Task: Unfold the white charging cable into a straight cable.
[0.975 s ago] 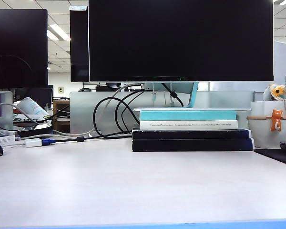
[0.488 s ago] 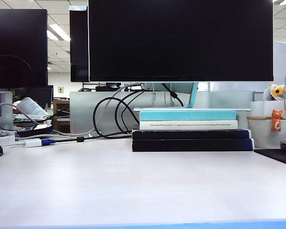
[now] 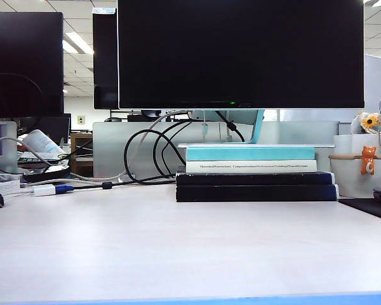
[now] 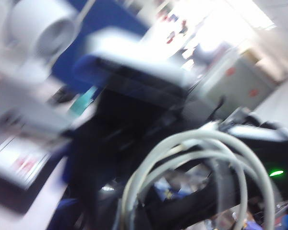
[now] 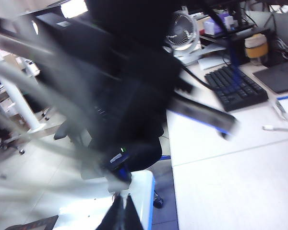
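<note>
The white charging cable (image 4: 206, 138) fills the blurred left wrist view as several pale loops close to the camera. They run down to my left gripper (image 4: 127, 211), whose dark jaws look shut on the cable. In the right wrist view the cable (image 5: 53, 103) shows as blurred grey strands sweeping toward my right gripper (image 5: 124, 211). Its two dark fingers are pressed together with a pale strip between them. Both grippers are held up off the desk. Neither gripper, neither arm nor the cable appears in the exterior view.
A large monitor (image 3: 241, 54) stands on a stack of books (image 3: 254, 178) at the back of the desk (image 3: 178, 248). Black cables (image 3: 146, 155) loop beside it, next to a white adapter with a blue plug (image 3: 44, 189). A keyboard (image 5: 235, 88) and fan (image 5: 182, 31) sit on another desk.
</note>
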You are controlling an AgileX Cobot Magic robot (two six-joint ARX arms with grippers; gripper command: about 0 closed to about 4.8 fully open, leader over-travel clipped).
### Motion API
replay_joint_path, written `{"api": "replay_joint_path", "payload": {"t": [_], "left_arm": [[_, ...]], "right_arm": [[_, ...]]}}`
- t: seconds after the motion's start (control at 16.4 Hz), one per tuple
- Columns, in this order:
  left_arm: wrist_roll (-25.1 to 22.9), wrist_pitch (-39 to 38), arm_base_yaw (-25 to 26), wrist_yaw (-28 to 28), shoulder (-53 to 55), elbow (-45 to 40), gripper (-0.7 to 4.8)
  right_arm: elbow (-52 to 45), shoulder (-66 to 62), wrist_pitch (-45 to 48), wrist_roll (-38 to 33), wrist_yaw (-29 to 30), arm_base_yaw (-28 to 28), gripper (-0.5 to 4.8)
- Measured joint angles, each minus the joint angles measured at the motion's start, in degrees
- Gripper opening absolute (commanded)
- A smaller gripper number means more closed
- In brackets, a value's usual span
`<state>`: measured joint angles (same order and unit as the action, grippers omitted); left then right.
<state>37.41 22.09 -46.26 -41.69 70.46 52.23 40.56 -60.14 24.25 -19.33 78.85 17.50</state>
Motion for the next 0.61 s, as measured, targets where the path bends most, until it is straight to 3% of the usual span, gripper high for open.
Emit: {"api": "replay_joint_path", "payload": {"t": [0.06,0.24,0.3,0.37,0.43,0.61], "left_arm": [[-1.86,-4.46,1.31,-1.18,0.00,-0.02,-0.06],[-3.30,-5.42,4.11,-3.43,-1.88,-0.02,-0.06],[-3.37,-7.43,8.07,-4.26,-3.28,0.02,-0.06],[-3.37,-8.26,9.53,-5.09,-3.54,0.00,-0.06],[-3.37,-9.25,10.97,-6.51,-3.54,0.00,-0.06],[-4.11,-10.75,10.99,-9.25,-3.54,-0.02,-0.06]], "right_arm": [[0.02,0.17,0.72,0.13,0.52,-1.09,-0.01],[-0.02,0.33,0.42,0.11,0.70,-1.20,-0.01],[-0.02,1.11,0.44,0.11,1.33,-1.79,0.00],[0.00,1.33,0.61,0.11,1.62,-1.81,0.24],[0.00,1.53,0.76,0.13,1.92,-1.73,1.05],[0.00,1.51,0.72,0.02,1.86,-1.73,1.10]]}}
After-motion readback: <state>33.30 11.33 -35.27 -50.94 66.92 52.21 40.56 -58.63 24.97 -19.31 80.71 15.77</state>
